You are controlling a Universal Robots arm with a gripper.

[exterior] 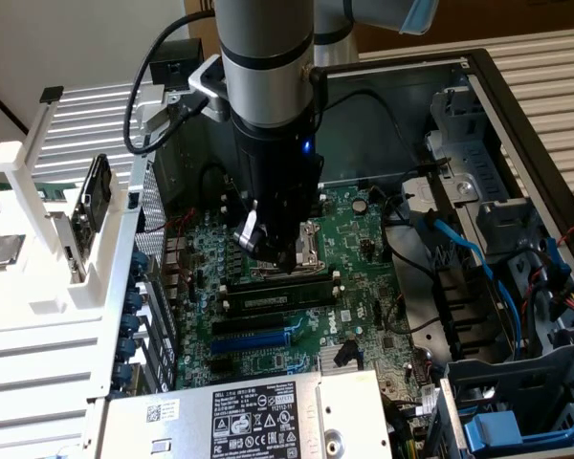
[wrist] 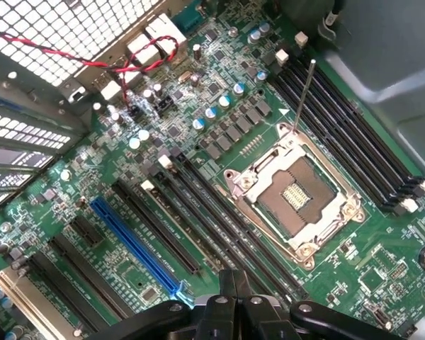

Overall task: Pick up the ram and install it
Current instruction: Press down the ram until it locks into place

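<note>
The gripper [wrist: 235,301] hangs shut and empty over the motherboard [wrist: 219,120], with a ram stick [exterior: 273,289] already lying in a slot beside the processor socket [wrist: 297,195].

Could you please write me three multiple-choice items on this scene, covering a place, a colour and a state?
1. Where does the gripper hang in the exterior view?
A. Over the white rack outside the case
B. Over the motherboard, by the CPU socket
C. Over the labelled silver box at the front

2. What colour is the long expansion slot beside the black slots?
A. Blue
B. Red
C. Yellow

3. How is the gripper set?
A. Wide open
B. Clamped on a blue cable
C. Shut

Answers:
1. B, as the arm reaches down inside the open case, its tip just above the socket.
2. A, as it stands out bright blue among the black slots in the wrist view.
3. C, as the fingers meet in the wrist view with no gap between them.
</note>
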